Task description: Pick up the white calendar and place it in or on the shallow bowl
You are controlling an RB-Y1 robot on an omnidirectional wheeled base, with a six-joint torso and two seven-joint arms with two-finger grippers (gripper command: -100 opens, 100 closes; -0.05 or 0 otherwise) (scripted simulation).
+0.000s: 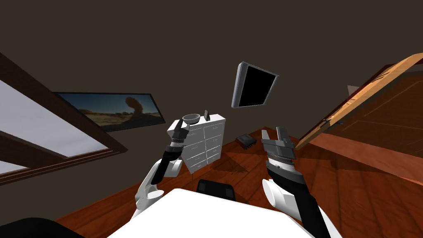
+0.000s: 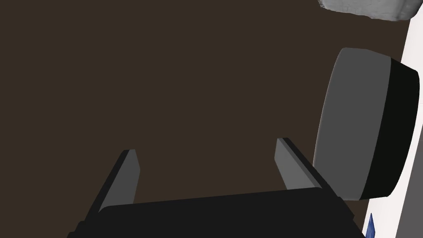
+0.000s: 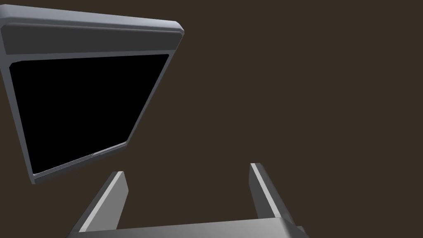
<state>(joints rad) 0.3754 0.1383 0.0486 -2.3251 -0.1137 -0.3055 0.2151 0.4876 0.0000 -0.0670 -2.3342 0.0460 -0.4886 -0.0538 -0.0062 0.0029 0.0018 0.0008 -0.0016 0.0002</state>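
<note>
Your left gripper [image 2: 206,145] is standing wide open, and only dark brown wall [image 2: 165,74] is showing between its fingers; it is gripping nothing. It is reaching up at the front top corner of a white dresser [image 1: 206,144].

The shallow bowl is lying outside the fingers, just beside one of them. That finger is overlapping the bowl's edge in the left wrist view, so you cannot tell whether they are touching. It is showing from the side, grey on its wall and black along its base. The black base is turning toward the white dresser top. Its rim is running roughly the way the fingers are pointing. In the head view the calendar is standing on the dresser top as a thin dark slab, leaning slightly.

The shallow bowl [image 1: 190,119], grey, is sitting on the same top, just above the gripper and near the calendar, a little apart from it.

Your right gripper [image 1: 273,131] is hanging open and empty over the wooden floor [image 1: 248,165], well apart from the dresser. A small dark box [image 1: 247,140] is lying on the floor between them. A dark screen [image 1: 254,85] is hanging on the wall above.
</note>
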